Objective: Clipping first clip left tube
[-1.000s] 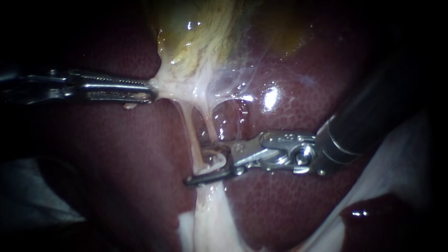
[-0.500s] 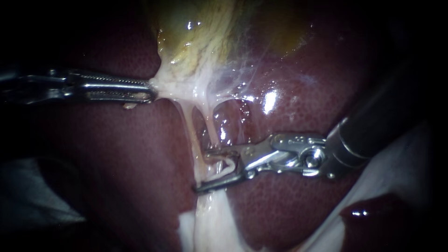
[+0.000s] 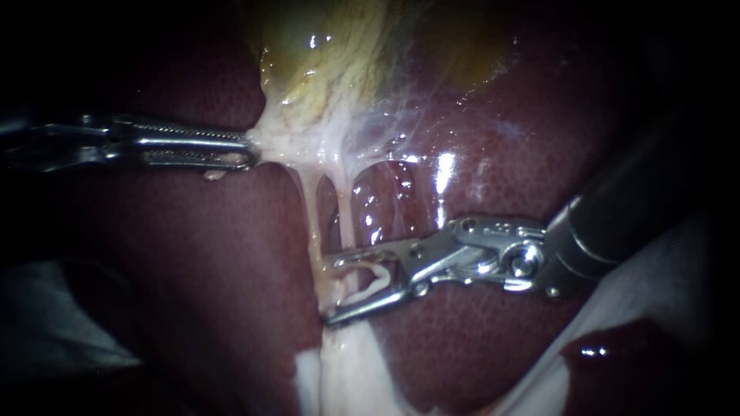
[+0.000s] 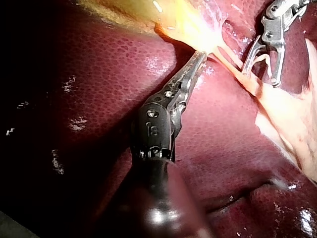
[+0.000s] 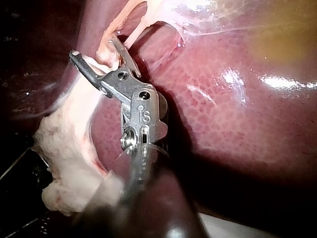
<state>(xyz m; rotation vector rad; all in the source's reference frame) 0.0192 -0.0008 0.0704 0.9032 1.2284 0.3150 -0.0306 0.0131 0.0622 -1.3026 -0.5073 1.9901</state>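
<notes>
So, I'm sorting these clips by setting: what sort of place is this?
Probably a surgical bench setup seen by endoscope: bare liver, yellowish gallbladder, and the slender left instrument and right instrument working at pale tubes.

Light comes from the camera's side and pools mid-scene, brightest on the gallbladder (image 3: 331, 77) beyond the right instrument's end effector (image 3: 335, 290), while the borders sink to near black. White glare dots the wet liver (image 3: 478, 323) beside that end effector, and the left instrument (image 3: 250, 154) lies half in shadow.
</notes>
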